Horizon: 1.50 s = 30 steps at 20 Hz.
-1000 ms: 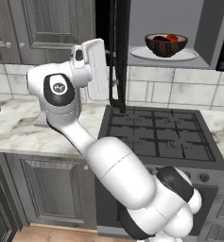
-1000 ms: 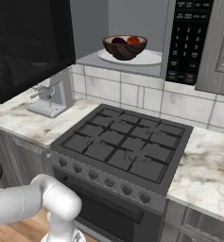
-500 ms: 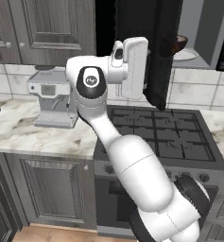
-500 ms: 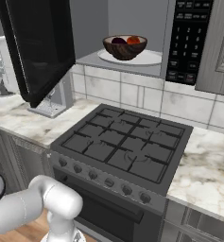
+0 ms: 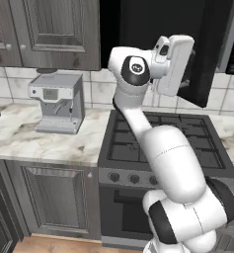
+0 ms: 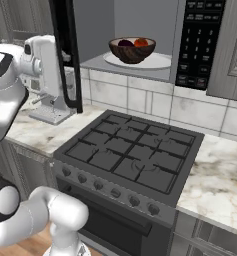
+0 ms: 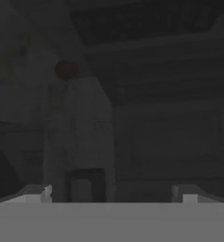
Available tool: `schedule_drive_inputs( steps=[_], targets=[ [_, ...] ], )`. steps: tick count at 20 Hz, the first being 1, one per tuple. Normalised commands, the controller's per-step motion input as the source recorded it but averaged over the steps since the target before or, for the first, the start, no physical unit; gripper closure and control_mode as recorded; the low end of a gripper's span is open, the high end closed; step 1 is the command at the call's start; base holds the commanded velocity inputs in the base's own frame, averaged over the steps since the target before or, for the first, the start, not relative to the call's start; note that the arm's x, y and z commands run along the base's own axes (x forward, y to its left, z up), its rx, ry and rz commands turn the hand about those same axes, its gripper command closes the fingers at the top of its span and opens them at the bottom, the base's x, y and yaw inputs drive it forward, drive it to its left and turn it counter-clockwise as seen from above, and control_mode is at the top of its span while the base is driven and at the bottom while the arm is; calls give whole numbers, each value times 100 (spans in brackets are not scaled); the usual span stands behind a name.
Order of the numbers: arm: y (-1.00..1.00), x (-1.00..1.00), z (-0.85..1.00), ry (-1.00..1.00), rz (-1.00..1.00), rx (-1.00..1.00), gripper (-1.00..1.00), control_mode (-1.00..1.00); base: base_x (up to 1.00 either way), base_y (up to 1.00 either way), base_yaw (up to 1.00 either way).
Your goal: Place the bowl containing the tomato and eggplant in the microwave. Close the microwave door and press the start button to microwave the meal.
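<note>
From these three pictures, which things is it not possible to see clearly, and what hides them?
- Microwave inside, left base view: covered by the microwave door and the arm.
- Contact of the gripper with the door: the hand view is dark and blurred through the window.
- Eggplant, right base view: partly behind the bowl rim.
- Button labels on the microwave's strip: too small.

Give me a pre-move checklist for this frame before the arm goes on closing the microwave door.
1. Bowl on the turntable plate inside the microwave: ok.
2. Tomato and eggplant in the bowl: ok.
3. Microwave door closed: not ok, it stands out from the front.
4. Claw empty, fingers apart: ok.
5. Claw touching the door: cannot tell.
6. Button strip unobstructed: ok.
</note>
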Motion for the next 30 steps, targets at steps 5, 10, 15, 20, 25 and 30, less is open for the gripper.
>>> schedule_drive_inputs(
  steps=[5,10,15,20,25,30],
  targets=[
    [-53,59,0,0,6,3,-100,-100,0,0,0],
    [-20,74,-3,-7,18,0,-100,-100,0,0,0],
    [-19,81,-1,-11,23,2,-100,-100,0,0,0],
    [-36,77,0,-13,25,7,-100,-100,0,0,0],
    [-41,81,-3,-10,25,10,-100,-100,0,0,0],
    [-32,89,-12,-6,25,7,-100,-100,0,0,0]
  ],
)
